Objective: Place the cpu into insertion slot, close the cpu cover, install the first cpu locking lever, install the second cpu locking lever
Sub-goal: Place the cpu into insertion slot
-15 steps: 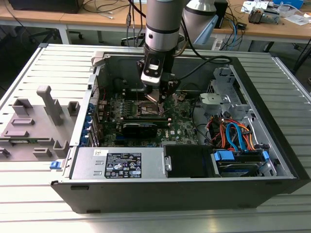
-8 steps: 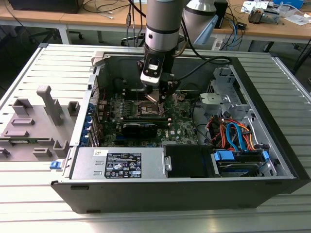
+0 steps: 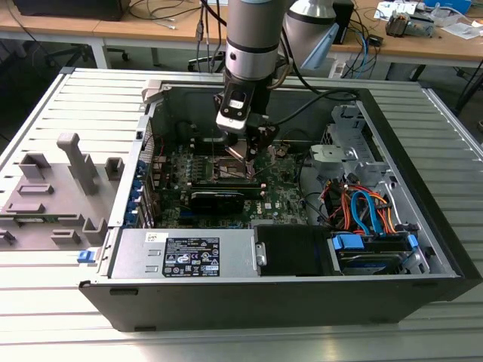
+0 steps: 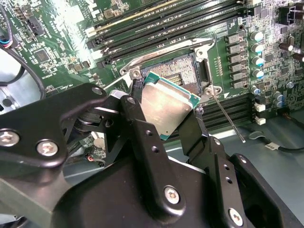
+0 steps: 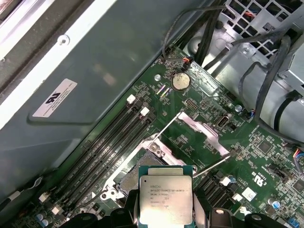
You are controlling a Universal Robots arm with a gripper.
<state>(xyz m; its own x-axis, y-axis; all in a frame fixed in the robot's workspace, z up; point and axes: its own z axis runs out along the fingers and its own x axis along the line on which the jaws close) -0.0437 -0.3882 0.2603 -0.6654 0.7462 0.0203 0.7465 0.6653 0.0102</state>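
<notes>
My gripper (image 4: pixel 166 114) is shut on the cpu (image 4: pixel 164 105), a small square chip with a pale silver top and a green rim, clamped by two opposite edges between the black fingers (image 4: pixel 137 118). In both wrist views the chip hangs tilted just above the open insertion slot (image 4: pixel 184 71) on the green motherboard (image 3: pixel 272 197). The first wrist view shows the cpu (image 5: pixel 165 199) from above, with the cpu cover (image 5: pixel 199 124), a silvery windowed frame, swung up beyond the slot. A thin wire locking lever (image 4: pixel 228 118) stands free beside the slot. In the exterior view the gripper (image 3: pixel 253 151) reaches down into the case.
The motherboard lies inside an open black computer case (image 3: pixel 423 151) on a slatted metal table (image 3: pixel 45 302). Memory slots (image 4: pixel 166 23) run beside the socket. Bundled cables (image 3: pixel 362 207) and a drive bay fill the exterior view's right; a grey fixture (image 3: pixel 53 188) stands on its left.
</notes>
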